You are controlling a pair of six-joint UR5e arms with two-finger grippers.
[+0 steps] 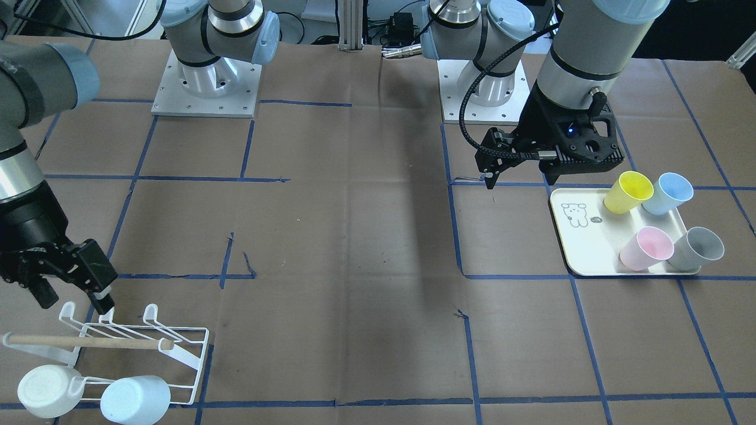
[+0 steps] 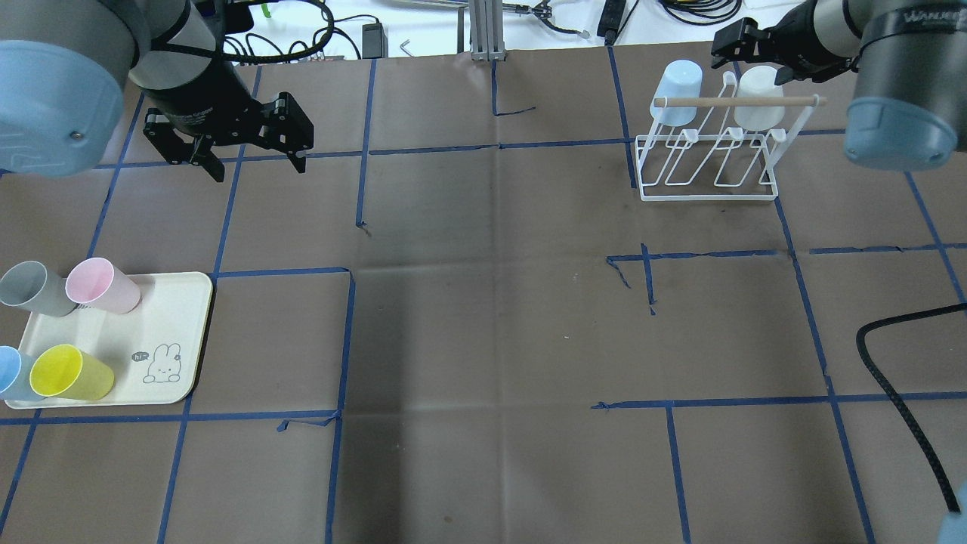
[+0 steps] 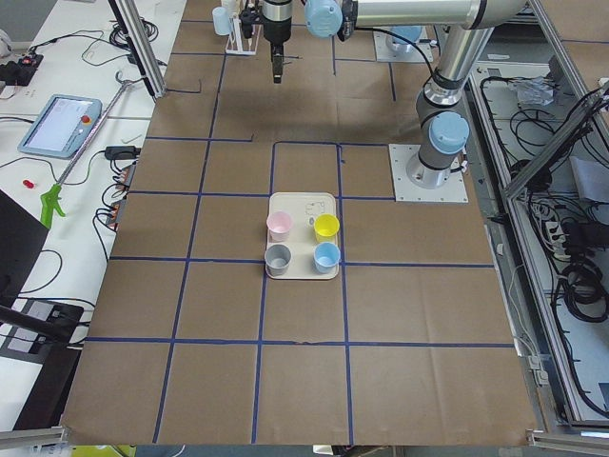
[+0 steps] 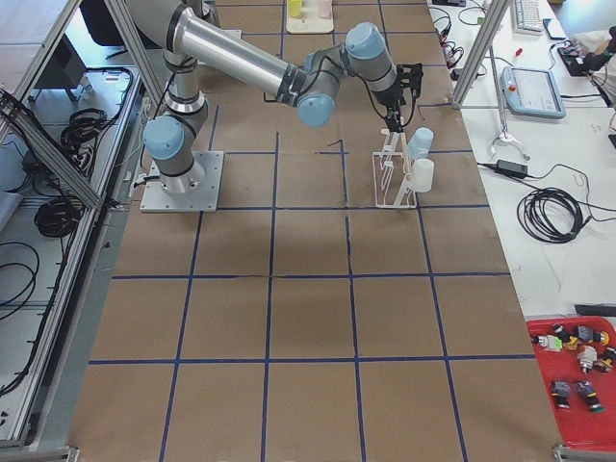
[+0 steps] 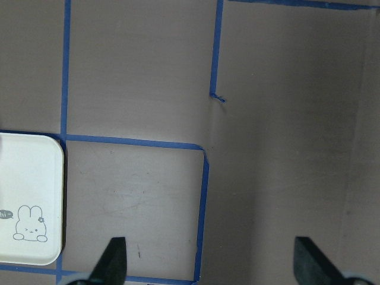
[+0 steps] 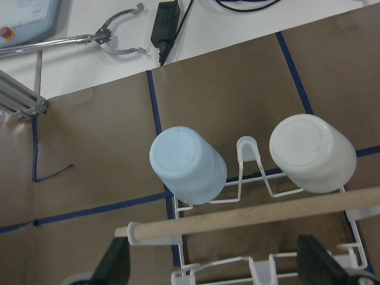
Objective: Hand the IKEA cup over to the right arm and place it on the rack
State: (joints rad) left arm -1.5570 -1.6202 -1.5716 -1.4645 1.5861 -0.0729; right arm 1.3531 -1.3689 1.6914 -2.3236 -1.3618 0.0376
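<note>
Hovers over bare brown counter [image 2: 483,302] with the left jaws spread wide and gripping nothing. Leaves a yellow cup [image 1: 628,192], a blue cup [image 1: 667,193], a pink cup [image 1: 646,248] and a grey cup [image 1: 699,248] standing mouth-up on the cream tray [image 1: 582,251], below those jaws and off to one side, walls exposed for a sideways grip. Holds the right jaws parted and empty too, directly above the white wire rack [image 2: 706,195], its wooden dowel [image 6: 267,217] crossing just below the fingertips [image 6: 114,264]. Shows a pale-blue cup [image 6: 187,165] and a white cup [image 6: 312,153] hung upside down on the row just beyond the right jaws, presumably to drain, with a free prong [image 6: 246,145] between them. Points to a fresh round not yet begun: no cup in either grip, none between the arms. Explains the hand-over, too: tray well apart from the right jaws, rack well apart from the left jaws. Calls next, most likely, for a descent of the left jaws onto one tray cup.
</note>
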